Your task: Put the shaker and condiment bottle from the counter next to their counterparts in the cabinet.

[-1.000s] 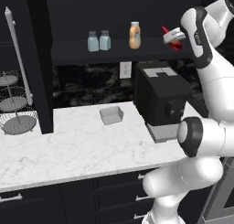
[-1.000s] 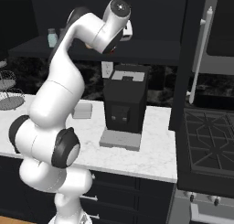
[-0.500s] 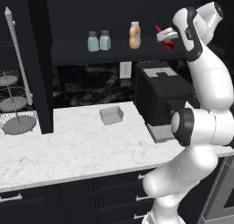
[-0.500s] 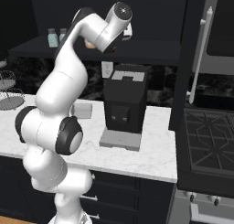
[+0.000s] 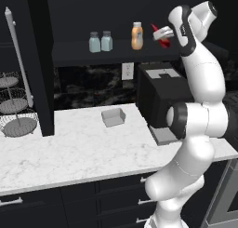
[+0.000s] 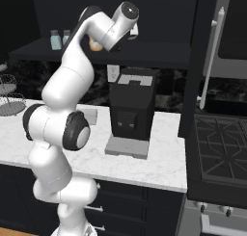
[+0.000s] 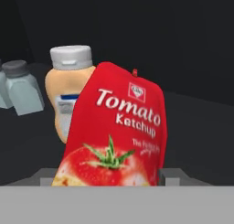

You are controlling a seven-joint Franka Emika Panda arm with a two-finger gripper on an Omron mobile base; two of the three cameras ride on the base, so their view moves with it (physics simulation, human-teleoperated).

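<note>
My gripper (image 5: 163, 35) is shut on the condiment bottle (image 5: 161, 37), a red ketchup bottle, and holds it at the height of the cabinet shelf (image 5: 74, 54), just right of the orange bottle with a white cap (image 5: 136, 36). Two pale shakers (image 5: 94, 42) (image 5: 107, 41) stand side by side on the shelf left of the orange bottle. In the hand view the condiment bottle (image 7: 119, 131) sits between my fingertips (image 7: 176, 176). The orange bottle (image 7: 68, 90) stands close behind it on the left, and a shaker (image 7: 23, 88) is further left. In the right base view my hand covers the condiment bottle.
A black coffee machine (image 5: 162, 97) stands on the white marble counter (image 5: 69, 148) right under the hand. A small grey box (image 5: 114, 116) lies on the counter, a tiered wire basket stand (image 5: 16, 110) is at the far left, and a stove (image 6: 222, 148) lies to the right.
The hand has carried the condiment bottle a little to the left, closer to the orange bottle on the shelf. The things on the shelf have not moved.
</note>
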